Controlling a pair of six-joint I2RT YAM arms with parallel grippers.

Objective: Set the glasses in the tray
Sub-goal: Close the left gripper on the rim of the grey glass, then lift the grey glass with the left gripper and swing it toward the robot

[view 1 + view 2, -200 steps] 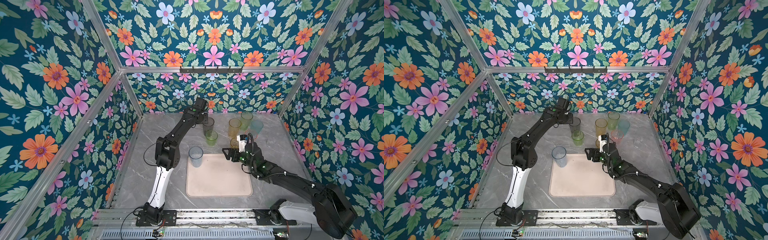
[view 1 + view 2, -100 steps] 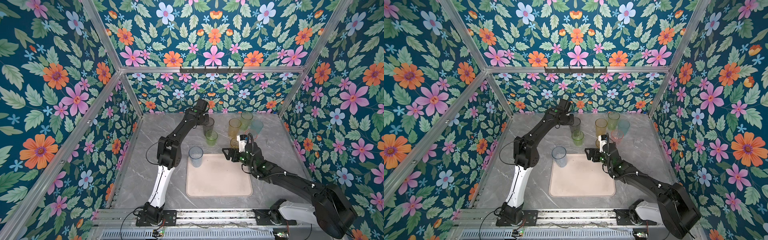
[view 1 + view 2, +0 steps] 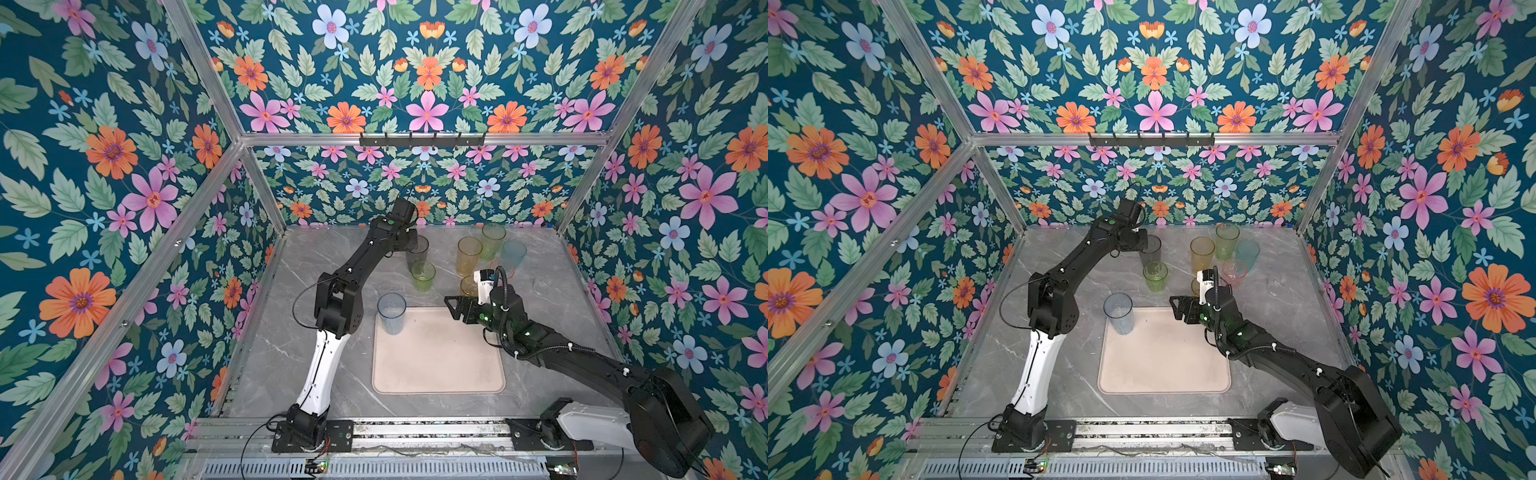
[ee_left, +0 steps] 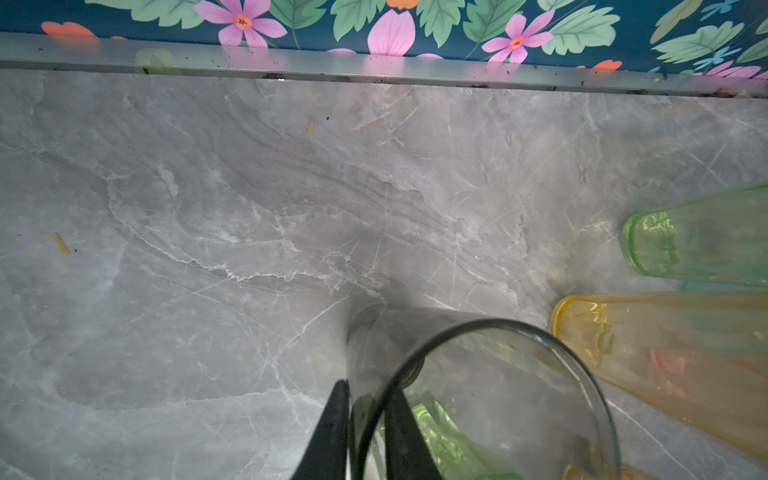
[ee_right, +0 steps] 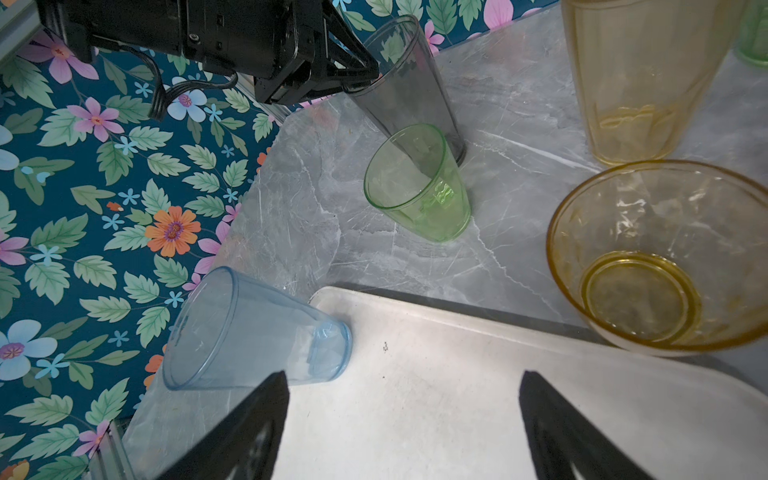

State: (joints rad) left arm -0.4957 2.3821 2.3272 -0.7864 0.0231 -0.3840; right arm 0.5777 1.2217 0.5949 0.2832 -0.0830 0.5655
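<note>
At the back of the table my left gripper [image 3: 413,242] [image 4: 368,388] is shut on the rim of the tall smoke-grey glass [image 3: 417,253] [image 4: 498,374], one finger inside the wall and one outside. The glass stands upright on the table. A tall blue glass [image 3: 391,313] [image 5: 249,332] stands in the far left corner of the beige tray [image 3: 438,361] [image 5: 457,374]. My right gripper [image 3: 451,307] [image 5: 403,374] hovers open over the tray's far right corner, with nothing between its fingers.
A short green glass [image 3: 423,276] [image 5: 419,187] stands just in front of the grey one. To the right cluster a tall amber glass [image 3: 469,255], a tall green glass [image 3: 493,241], a teal glass [image 3: 513,253], a pink glass [image 3: 1234,272] and a short amber glass [image 5: 648,257]. The back wall is close behind.
My left gripper's jaws have closed onto the grey glass's rim. The right arm and the other glasses have not moved.
</note>
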